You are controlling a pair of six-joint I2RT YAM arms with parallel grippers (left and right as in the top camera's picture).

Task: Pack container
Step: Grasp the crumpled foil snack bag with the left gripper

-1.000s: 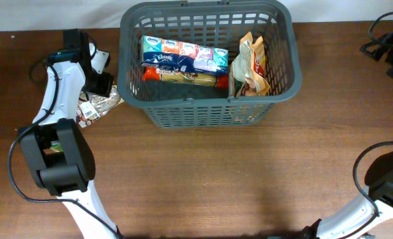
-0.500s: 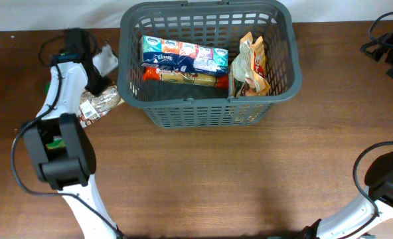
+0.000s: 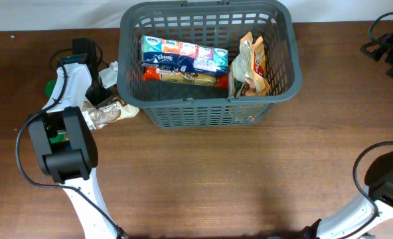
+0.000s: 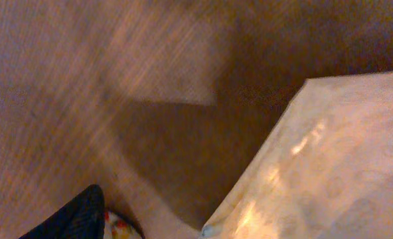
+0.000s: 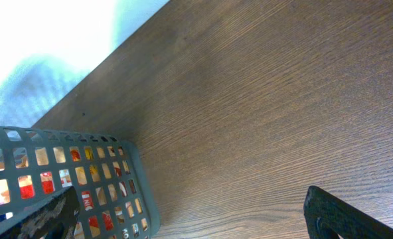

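Overhead, the grey basket (image 3: 203,114) sits at the far middle of the tabletop (image 3: 236,179). Inside it, a row of tissue packs (image 3: 183,54) lies along the far left side. A red and yellow packet (image 3: 183,77) lies just in front of them, and crinkled snack bags (image 3: 251,66) stand against the right wall. Just outside the basket's left front corner lies a silvery packet (image 3: 107,114). The left claw (image 3: 101,98) is right above it, but whether it grips the packet cannot be told. The left wrist view is blurred and adds only a pale packet surface close up and one dark fingertip (image 4: 77,216) at the lower left. The right wrist view shows the right claw (image 5: 190,216), spread wide and holding nothing, beside the basket's slotted wall, with red packaging showing through the holes.
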